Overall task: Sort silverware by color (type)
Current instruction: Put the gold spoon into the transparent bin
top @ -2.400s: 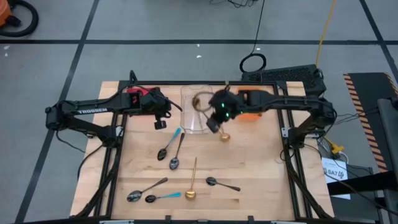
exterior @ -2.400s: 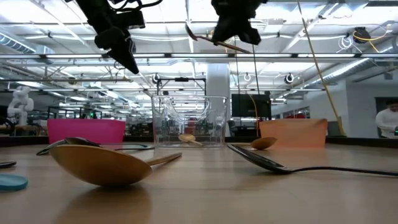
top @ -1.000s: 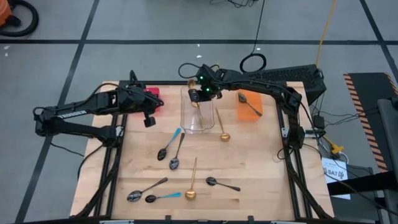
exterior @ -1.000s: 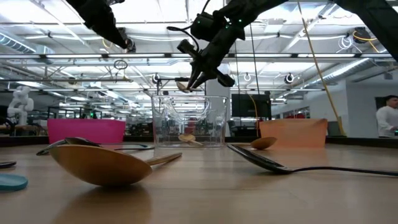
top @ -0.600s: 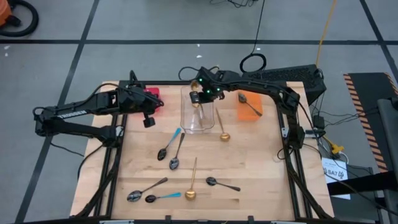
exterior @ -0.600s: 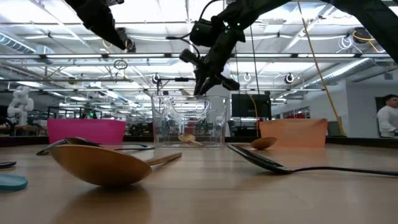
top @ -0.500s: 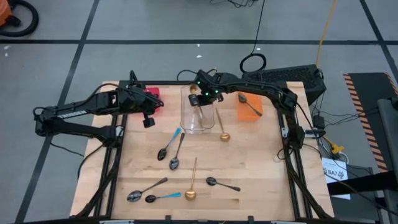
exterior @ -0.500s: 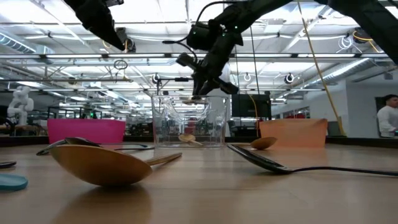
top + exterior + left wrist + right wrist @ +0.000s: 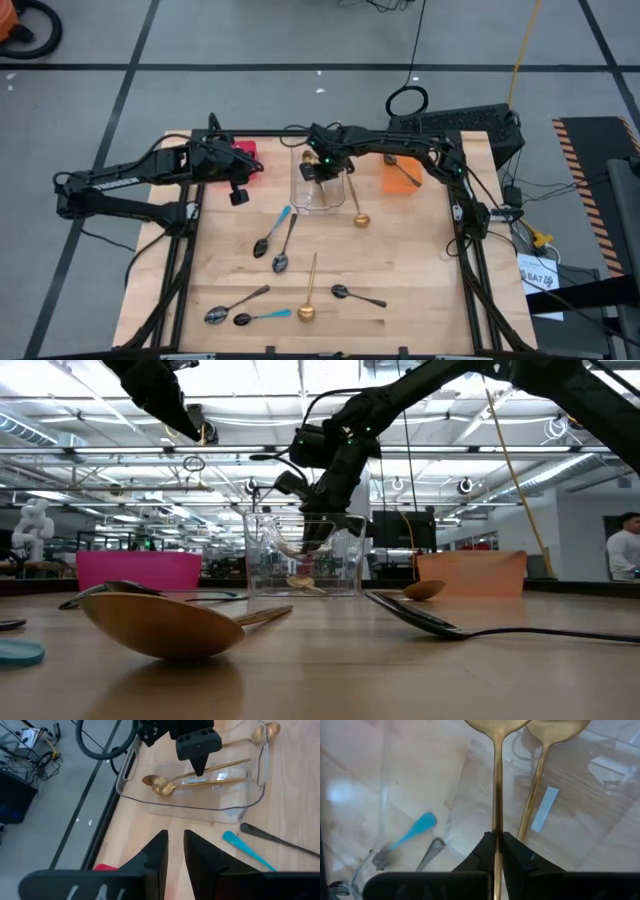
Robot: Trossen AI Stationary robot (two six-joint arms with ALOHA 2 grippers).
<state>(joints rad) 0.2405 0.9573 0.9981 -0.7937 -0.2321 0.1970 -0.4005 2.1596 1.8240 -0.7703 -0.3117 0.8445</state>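
While pinching a gold spoon (image 9: 496, 780), right tool (image 9: 495, 842) inside clear bin (image 9: 252, 795)

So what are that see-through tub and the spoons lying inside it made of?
The tub looks like clear plastic, though glass is possible: the wooden table shows straight through its walls, and its rounded rim catches glints. The two gold spoons inside it look like polished metal with a gold finish, smooth and mirror-bright along the bowls and slim handles. Whether they are solid or only plated cannot be told.

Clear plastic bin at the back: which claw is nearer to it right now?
Right. The right claw reaches down into the clear plastic bin, gripping a gold spoon; the left claw hovers apart, beside the pink bin.
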